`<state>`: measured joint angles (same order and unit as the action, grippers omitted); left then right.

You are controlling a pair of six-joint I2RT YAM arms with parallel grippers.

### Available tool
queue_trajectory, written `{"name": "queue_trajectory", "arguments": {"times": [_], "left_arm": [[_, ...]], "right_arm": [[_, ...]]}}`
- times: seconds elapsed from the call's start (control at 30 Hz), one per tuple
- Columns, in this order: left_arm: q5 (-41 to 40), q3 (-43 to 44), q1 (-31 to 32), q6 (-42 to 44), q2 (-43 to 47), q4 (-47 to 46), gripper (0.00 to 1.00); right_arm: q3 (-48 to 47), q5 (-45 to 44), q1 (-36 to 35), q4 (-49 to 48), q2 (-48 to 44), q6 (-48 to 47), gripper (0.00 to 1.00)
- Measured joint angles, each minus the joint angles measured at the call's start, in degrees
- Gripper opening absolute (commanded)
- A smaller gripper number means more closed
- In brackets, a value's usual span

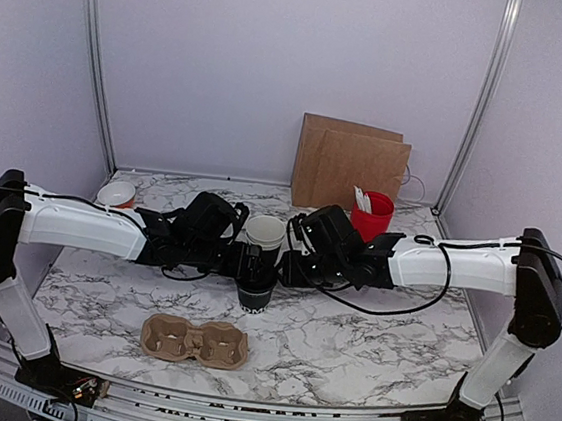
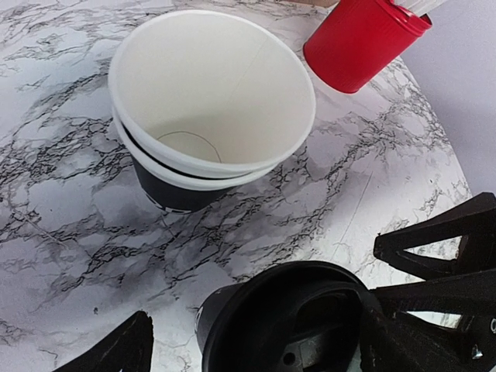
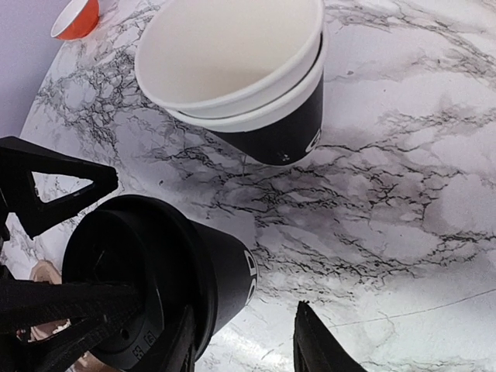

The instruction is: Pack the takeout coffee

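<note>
Black cup [image 1: 254,290] sits upright dead centre, left fingers [image 2: 116,349] splayed wide around it, can't tell if right fingers [image 3: 318,345] grip.

black cup [image 1: 254,296]; cream cup [image 1: 265,232]; red cup [image 1: 370,220]; table [image 1: 369,330] white marble, black veins; tan carrier [image 1: 194,341].

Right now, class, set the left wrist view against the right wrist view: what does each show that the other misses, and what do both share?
Left wrist only: the red cup, top right. Right wrist only: the orange bowl, top left. Both: the cup stack, cream nested in black, the separate black cup nearer the camera, and the marble table.
</note>
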<state>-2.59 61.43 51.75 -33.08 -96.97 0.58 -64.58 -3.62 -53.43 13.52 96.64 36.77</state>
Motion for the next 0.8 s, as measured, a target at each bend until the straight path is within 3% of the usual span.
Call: {"name": "queue_trajectory", "arguments": {"times": [0.5,0.8], "left_arm": [[-3.54,0.00,-0.42,1.22,2.21,4.17,0.93],[-3.48,0.00,-0.44,1.22,2.23,4.22,0.93]], "right_arm": [[-11.50,-1.66,0.79,5.42,7.91,-8.41,0.42],[-11.74,-0.61,1.33,7.15,7.34,-9.42,0.43]]}}
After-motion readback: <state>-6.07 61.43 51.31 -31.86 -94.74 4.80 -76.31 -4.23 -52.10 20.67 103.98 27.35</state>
